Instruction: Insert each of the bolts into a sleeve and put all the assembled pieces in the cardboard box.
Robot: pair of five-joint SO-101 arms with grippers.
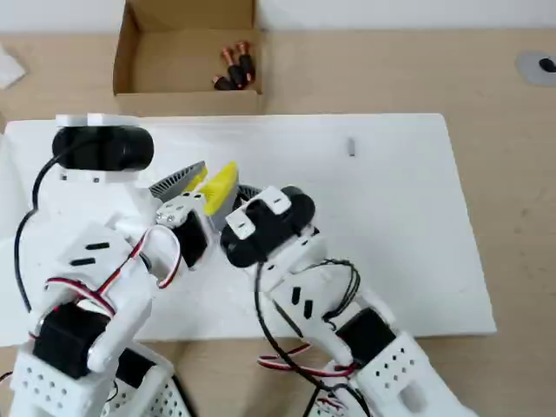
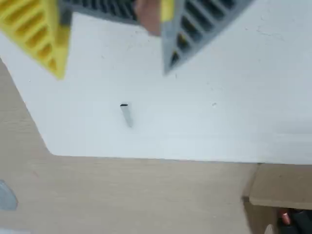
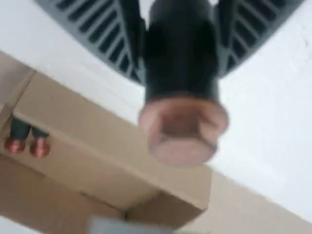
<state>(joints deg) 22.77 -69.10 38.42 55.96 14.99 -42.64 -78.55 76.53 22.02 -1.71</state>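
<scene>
Gripping a sleeved bolt (image 3: 183, 129), the right pincer (image 3: 180, 75) sits beside the gaping left pincer (image 2: 113, 70).

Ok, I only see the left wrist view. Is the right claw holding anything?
Observer: Yes, the right claw is shut on a black sleeve with a copper-coloured end.
Operator: Anything in the box?
Observer: The cardboard box holds a few assembled pieces, in one corner.
Operator: More loose bolts?
Observer: The high view shows no loose bolt on the white board.
</scene>
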